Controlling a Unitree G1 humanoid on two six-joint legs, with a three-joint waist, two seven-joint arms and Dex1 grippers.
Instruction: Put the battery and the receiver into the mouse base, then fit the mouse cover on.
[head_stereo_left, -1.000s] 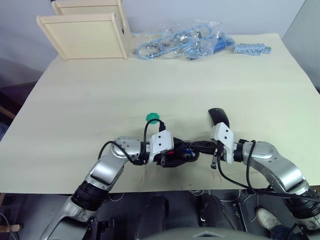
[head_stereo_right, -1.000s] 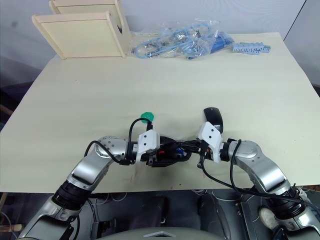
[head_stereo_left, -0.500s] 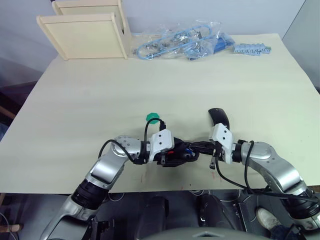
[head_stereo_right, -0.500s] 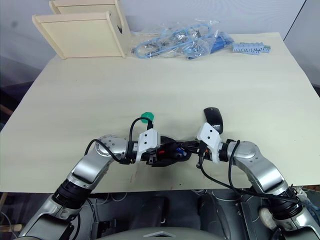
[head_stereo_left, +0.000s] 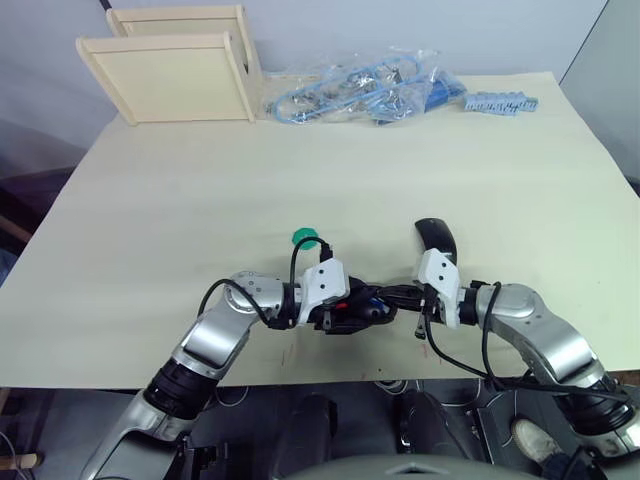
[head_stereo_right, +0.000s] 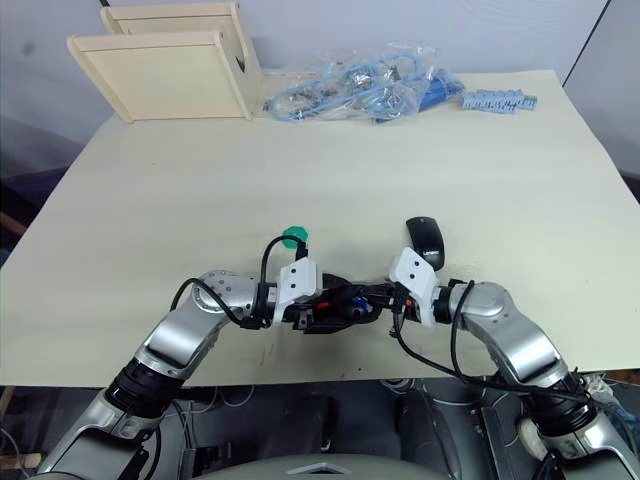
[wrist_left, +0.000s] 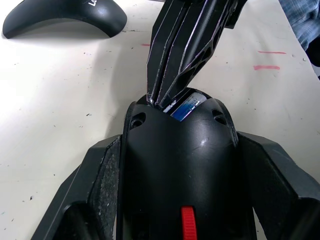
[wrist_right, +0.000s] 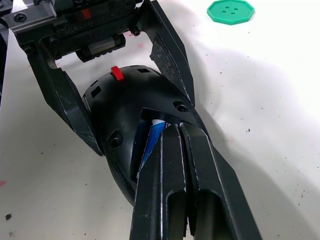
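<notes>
One mouse base (wrist_right: 131, 107), one battery (wrist_right: 150, 140) — one mouse cover (head_stereo_right: 426, 236).

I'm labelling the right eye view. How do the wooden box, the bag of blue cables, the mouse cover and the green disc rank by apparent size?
1. Wooden box
2. Bag of blue cables
3. Mouse cover
4. Green disc

The box and bag lie farthest from the camera, yet look biggest.

Both arms lie low, forearms angled inward, wrists facing each other. Left gripper (head_stereo_left: 352, 310) clamps the mouse base (wrist_right: 125, 110). Right gripper (wrist_right: 172, 131): fingers pressed together, tips inside the base.
</notes>
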